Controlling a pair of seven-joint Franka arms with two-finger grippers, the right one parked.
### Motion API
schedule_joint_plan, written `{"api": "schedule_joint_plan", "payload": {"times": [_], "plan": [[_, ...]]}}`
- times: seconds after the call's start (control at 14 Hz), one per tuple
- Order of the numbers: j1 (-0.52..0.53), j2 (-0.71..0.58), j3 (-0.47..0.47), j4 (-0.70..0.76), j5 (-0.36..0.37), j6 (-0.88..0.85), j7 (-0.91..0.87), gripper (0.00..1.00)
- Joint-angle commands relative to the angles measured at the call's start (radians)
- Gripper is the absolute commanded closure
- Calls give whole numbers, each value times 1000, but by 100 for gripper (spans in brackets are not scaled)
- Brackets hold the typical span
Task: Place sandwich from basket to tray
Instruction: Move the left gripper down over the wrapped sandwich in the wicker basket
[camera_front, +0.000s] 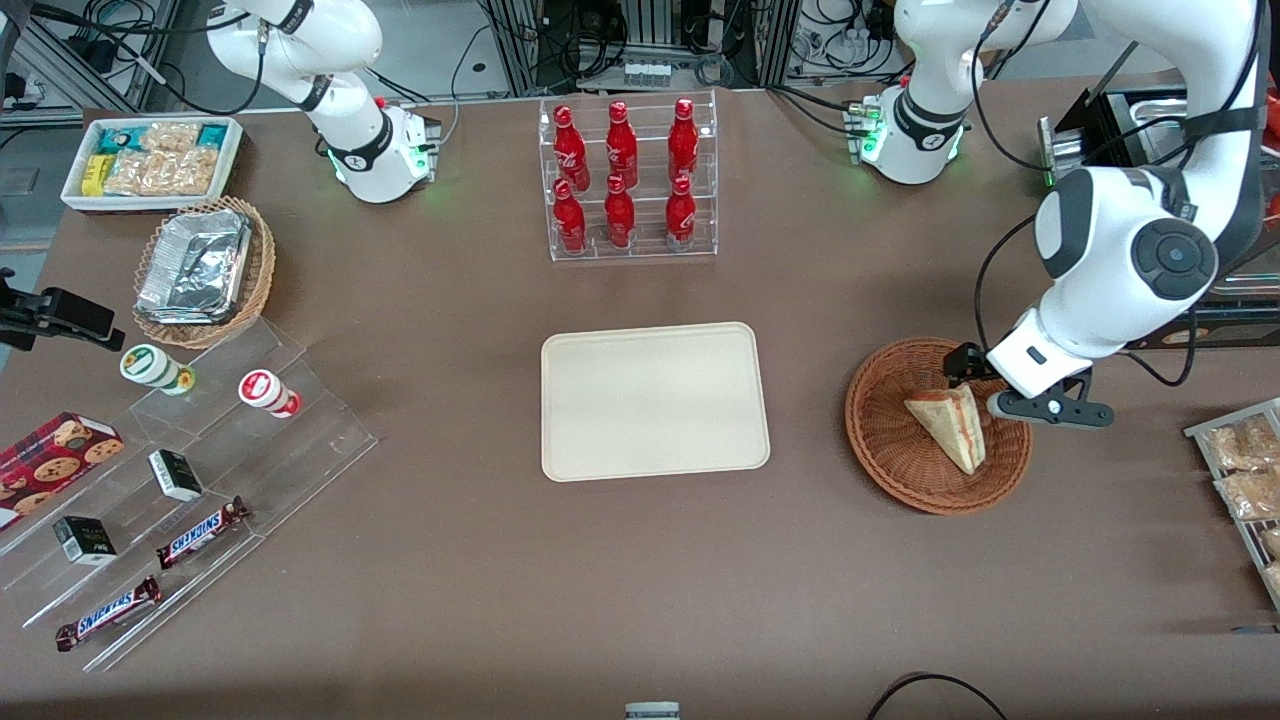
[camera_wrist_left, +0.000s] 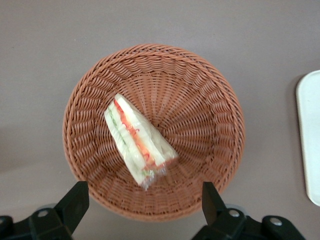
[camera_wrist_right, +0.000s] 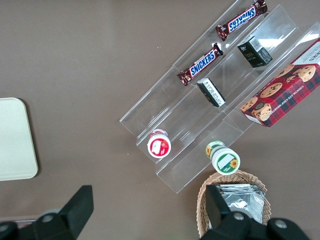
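Sandwich (camera_wrist_left: 139, 141) in basket (camera_wrist_left: 210, 95), gripper (camera_wrist_left: 145, 202) above.

A clear rack (camera_front: 630, 180) holds six red bottles (camera_front: 620, 145). Toward the parked arm's end, a white bin (camera_front: 150, 160) of snacks sits beside a tan basket (camera_front: 190, 336) of foil containers. A stepped acrylic stand (camera_front: 200, 480) carries Snickers bars (camera_front: 200, 532), cups (camera_front: 268, 392) and a cookie box (camera_front: 55, 458).

Sandwich (camera_wrist_left: 137, 145) in basket (camera_wrist_left: 210, 95) (tray (camera_front: 655, 400) bare)

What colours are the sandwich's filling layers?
Red, orange and green between pale bread on the sandwich; clearest in the left wrist view.
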Motion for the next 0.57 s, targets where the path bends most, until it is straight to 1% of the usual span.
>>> {"api": "schedule_joint_plan", "payload": {"times": [0.0,0.14,0.21,0.5], "plan": [[6,-11,9,-98,14,140,-14,0],[6,11,19,-127,14,210,-95,0],[6,32,19,-126,14,224,-229,0],[4,72,17,-121,13,231,-636,0]]}}
